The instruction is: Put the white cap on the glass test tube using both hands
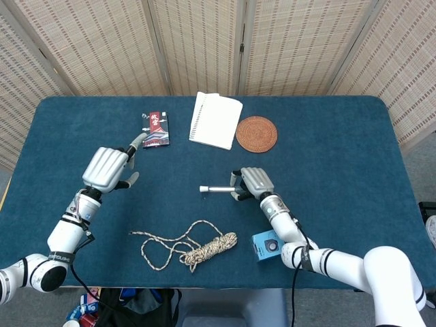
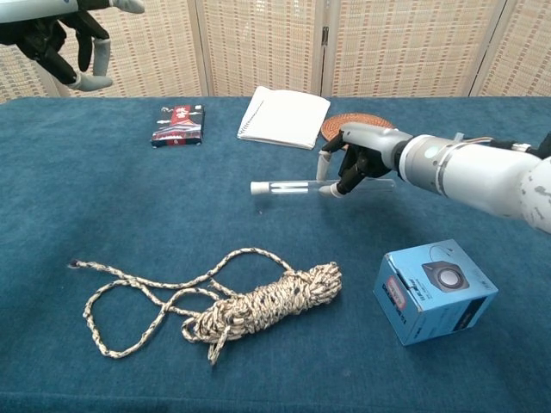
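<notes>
R hand (image 2: 357,163) gripping capped tube (image 2: 284,187), horiz., low over counter (image 1: 340,136). L hand (image 1: 107,168) raised, empty, fingers apart.

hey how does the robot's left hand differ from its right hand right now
The right hand holds the glass test tube lying level, low over the blue table; the left hand holds nothing, its fingers apart. The right hand sits near the table's middle, by the blue box; the left hand is raised off to the side. Both are silver-backed with dark palms.

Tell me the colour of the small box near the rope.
Light blue box, clearest in the chest view.
</notes>
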